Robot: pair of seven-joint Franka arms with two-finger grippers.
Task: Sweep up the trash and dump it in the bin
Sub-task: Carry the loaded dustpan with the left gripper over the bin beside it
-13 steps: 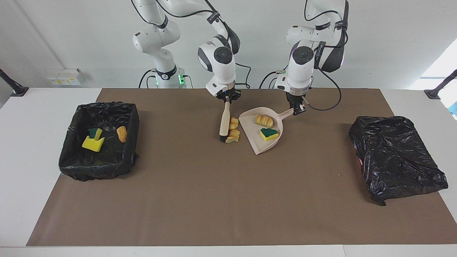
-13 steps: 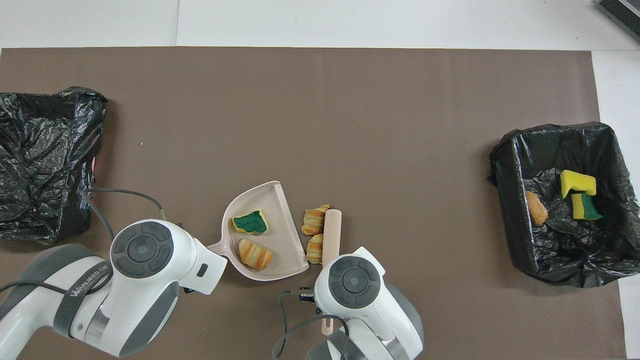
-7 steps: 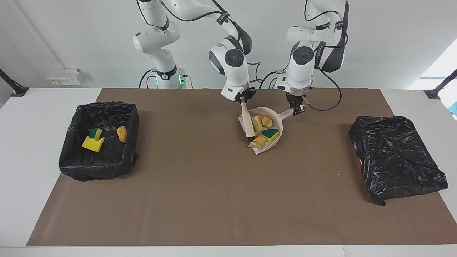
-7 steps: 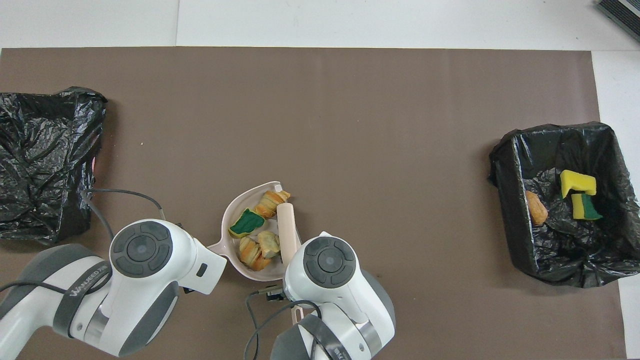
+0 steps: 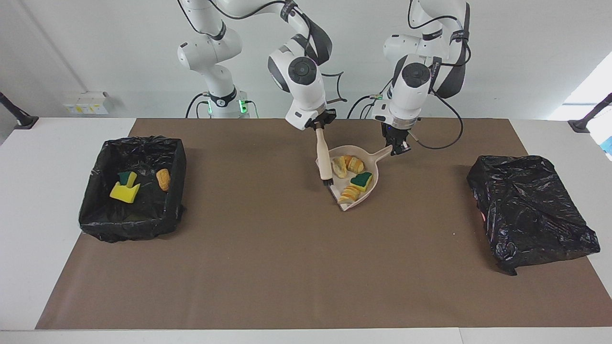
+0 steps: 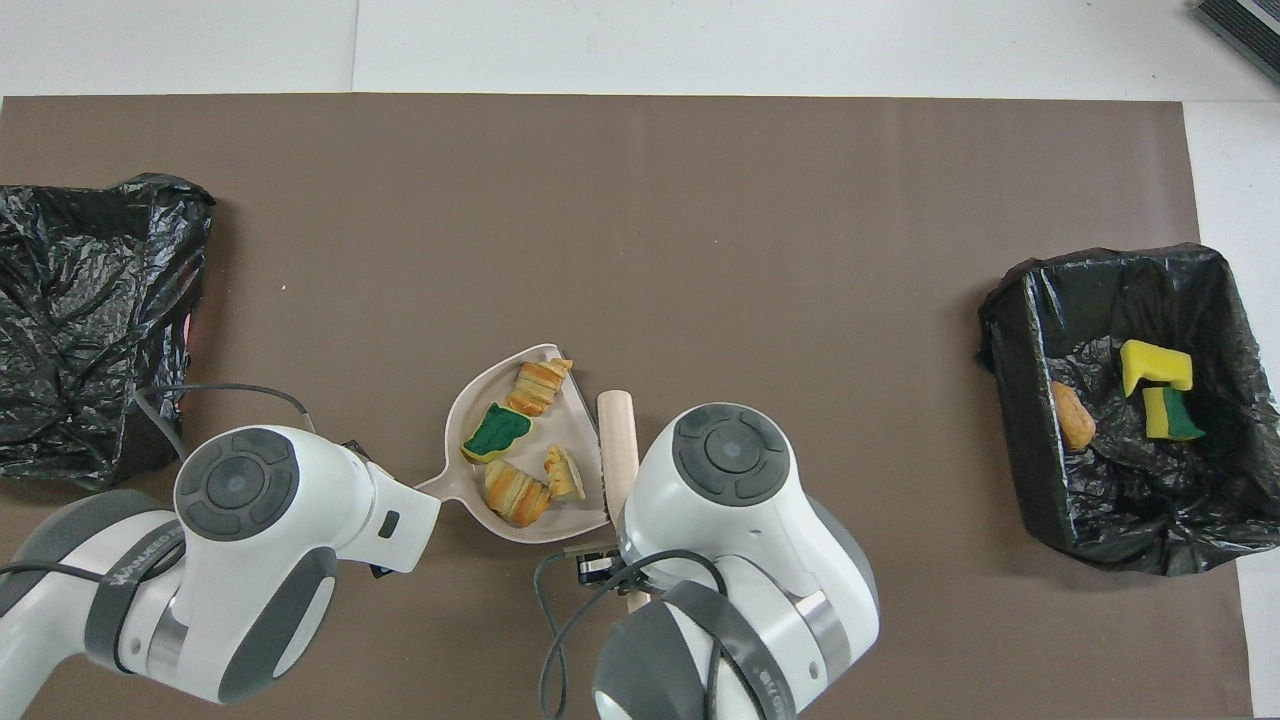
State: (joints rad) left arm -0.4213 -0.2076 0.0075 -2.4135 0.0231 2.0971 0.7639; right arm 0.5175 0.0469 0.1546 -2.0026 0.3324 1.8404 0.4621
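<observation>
In the beige dustpan (image 5: pixel 355 177) near the middle of the desk (image 5: pixel 287 267), four scraps of trash are lying: three orange-tan bread chunks (image 5: pixel 348 165) and one green-backed sponge piece (image 5: pixel 361 181). Three more scraps are sitting in the open black-lined bin (image 5: pixel 131 186) toward the right arm's end: two yellow sponge pieces (image 5: pixel 125 189) and one bread chunk (image 5: pixel 163 179). The left claw (image 5: pixel 398 147), reaching steeply down, is clamping the dustpan's handle just beside the scraps. The right claw (image 5: pixel 319 125), also angled down, is gripping the beige brush (image 5: pixel 323 155), whose black bristles are lifted clear beside the dustpan's open edge. One crumpled black bag (image 5: pixel 528 210) is lying toward the left arm's end.
</observation>
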